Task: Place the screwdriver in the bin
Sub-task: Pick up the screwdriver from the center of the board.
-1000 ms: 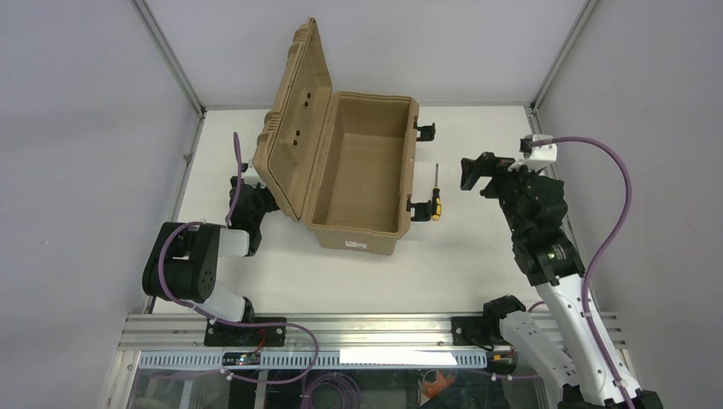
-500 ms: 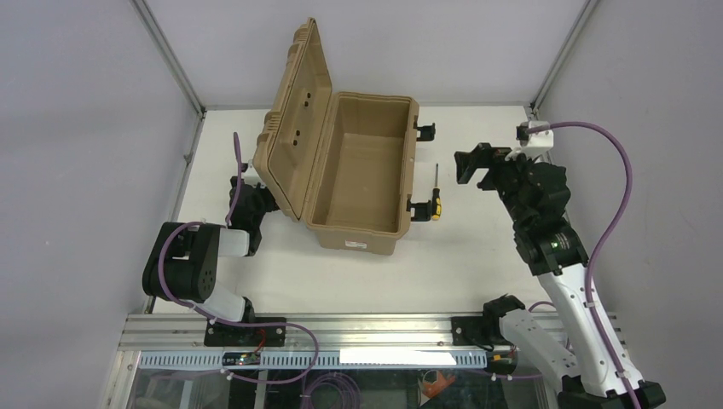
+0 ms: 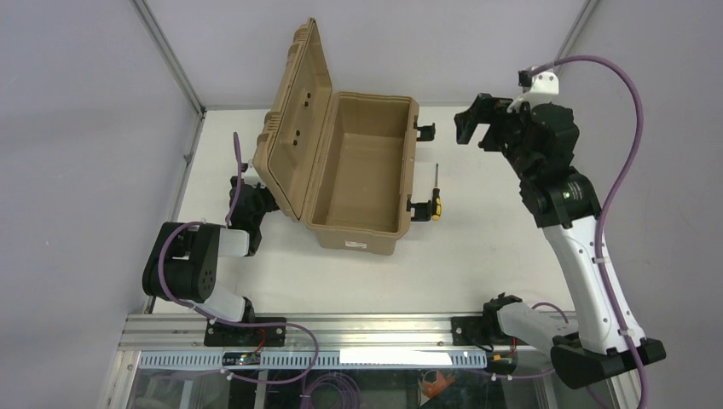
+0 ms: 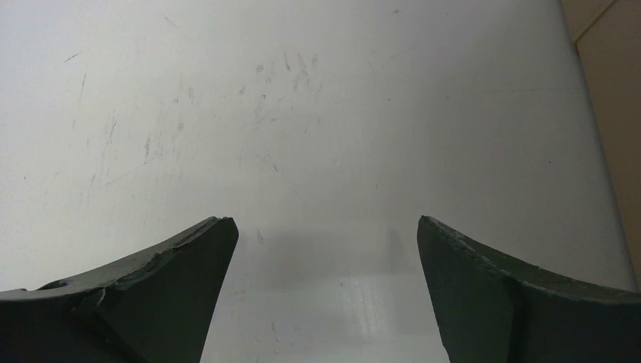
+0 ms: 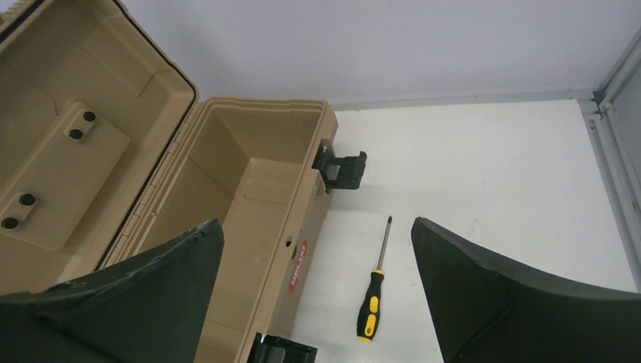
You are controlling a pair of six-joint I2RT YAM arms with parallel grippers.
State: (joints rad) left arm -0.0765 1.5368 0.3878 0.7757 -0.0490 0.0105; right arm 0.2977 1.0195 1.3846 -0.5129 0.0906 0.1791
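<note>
The tan bin [image 3: 324, 226] stands open on the table, its ribbed lid [image 3: 290, 119] swung up to the left, and it is empty inside. The screwdriver [image 3: 435, 198] with the yellow-and-black handle lies flat on the table just right of the bin, beside a black latch [image 3: 418, 209]. It also shows in the right wrist view [image 5: 373, 296], next to the bin's wall [image 5: 264, 249]. My right gripper [image 3: 474, 128] is open and empty, raised above the table, to the right of and beyond the screwdriver. My left gripper [image 3: 241, 192] is open and empty, low over the table left of the bin.
A second black latch [image 3: 425, 130] juts from the bin's right side at the back. Grey walls and metal frame posts close the table at the back and sides. An aluminium rail [image 3: 358, 328] runs along the near edge.
My right arm has risen and swung toward the back of the table, carrying its open gripper up and away from the screwdriver. The left arm, bin and screwdriver have not moved.
</note>
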